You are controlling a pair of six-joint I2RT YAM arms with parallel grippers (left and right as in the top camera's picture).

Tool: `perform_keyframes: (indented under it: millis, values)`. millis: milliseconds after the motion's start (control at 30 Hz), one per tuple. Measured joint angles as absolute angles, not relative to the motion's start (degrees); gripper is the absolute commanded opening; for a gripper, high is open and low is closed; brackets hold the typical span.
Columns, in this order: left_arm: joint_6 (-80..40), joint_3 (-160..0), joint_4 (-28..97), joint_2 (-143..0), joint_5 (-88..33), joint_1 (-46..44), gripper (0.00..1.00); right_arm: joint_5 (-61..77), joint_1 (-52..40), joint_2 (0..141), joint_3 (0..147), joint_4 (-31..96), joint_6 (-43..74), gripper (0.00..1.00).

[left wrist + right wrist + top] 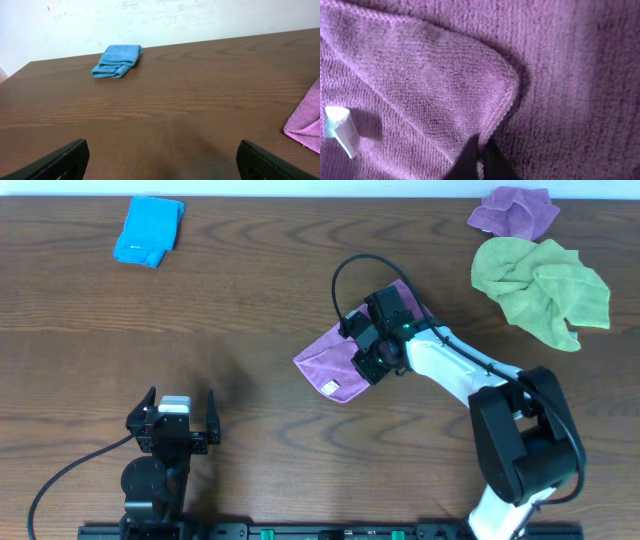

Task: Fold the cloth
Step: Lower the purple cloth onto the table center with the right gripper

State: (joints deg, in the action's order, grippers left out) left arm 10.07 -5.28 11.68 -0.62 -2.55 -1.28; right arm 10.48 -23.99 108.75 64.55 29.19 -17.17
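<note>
Dark brown wooden worktop: streaked grain pattern throughout.

Square purple-magenta microfibre cloth: uniform colour, fine ribbed weave, hem of the same shade. Small tag at one edge: white.

Far left, folded bright-blue microfibre cloth: plain.

Far right, bunched purple cloth: paler shade, plain.

Beside it, crumpled lime-green towel: plain.

Right tool: black.

Right arm: white and black.

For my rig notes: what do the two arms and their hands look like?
The right arm has a white link between black joints; the black right hand carries a green light and a looping black cable. The left arm is black; the left hand has a pale block behind two slim black fingers, and a black cable trails from it.
</note>
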Motion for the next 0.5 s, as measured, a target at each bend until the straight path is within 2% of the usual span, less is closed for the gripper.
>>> perform_keyframes:
  millis: [167,333,500]
  values:
    - [10.1,-5.3,11.7,-0.6,-2.5,-1.3,0.95,10.5,-24.0,108.8,65.7,29.7,-16.7,0.01]
    - [10.1,-5.3,11.7,-0.6,-2.5,-1.3,0.95,10.5,-24.5,109.0,73.5,31.0,-16.0,0.01]
    - [10.1,-5.3,11.7,-0.6,-2.5,-1.3,0.95,10.5,-26.4,109.0,79.8,26.0,-15.8,0.01]
